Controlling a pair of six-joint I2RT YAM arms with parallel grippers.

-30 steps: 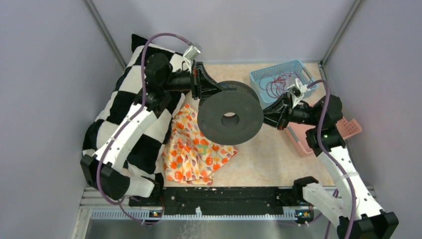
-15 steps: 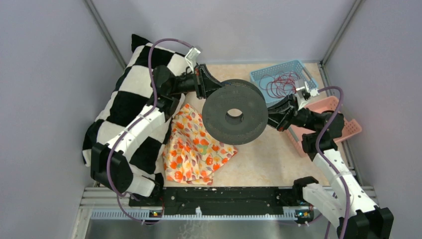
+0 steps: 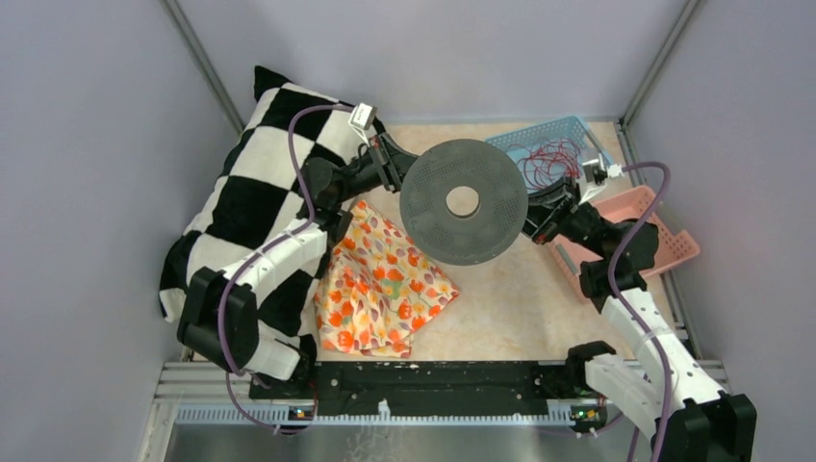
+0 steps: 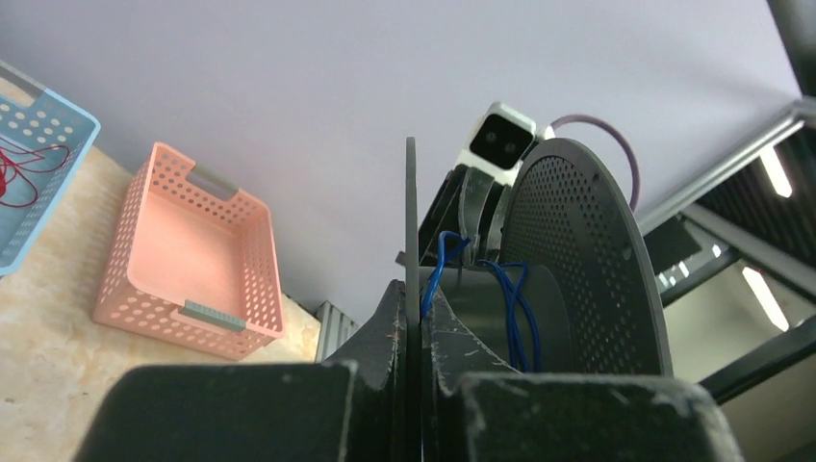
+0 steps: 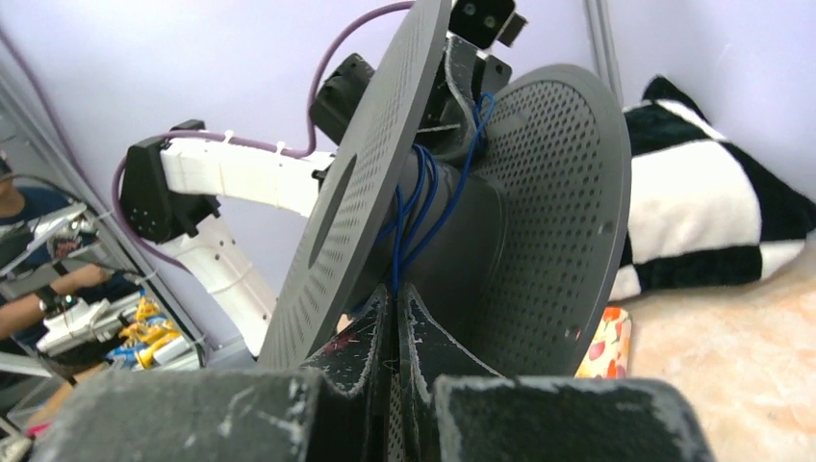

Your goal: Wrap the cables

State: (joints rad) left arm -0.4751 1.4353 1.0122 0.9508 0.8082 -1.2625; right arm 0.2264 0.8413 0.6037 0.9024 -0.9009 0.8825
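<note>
A dark grey perforated spool (image 3: 464,200) hangs in the air between my two grippers, its flat flange facing up. My left gripper (image 3: 390,166) is shut on the edge of one thin flange (image 4: 411,221). A thin blue cable (image 4: 512,313) lies in a few loose turns around the hub. My right gripper (image 3: 534,217) is shut on that blue cable (image 5: 396,252) right next to the hub, between the two flanges. The cable is hidden under the flange in the top view. Thin red wires (image 3: 548,159) lie in the blue basket.
A blue basket (image 3: 502,144) stands at the back right and an empty pink basket (image 3: 664,245) at the right edge. A black-and-white checked pillow (image 3: 260,192) fills the left side. A floral cloth (image 3: 380,284) lies on the table under the spool.
The spool has turned its flange face toward the top camera. Both arms moved with it, and both grips held.
</note>
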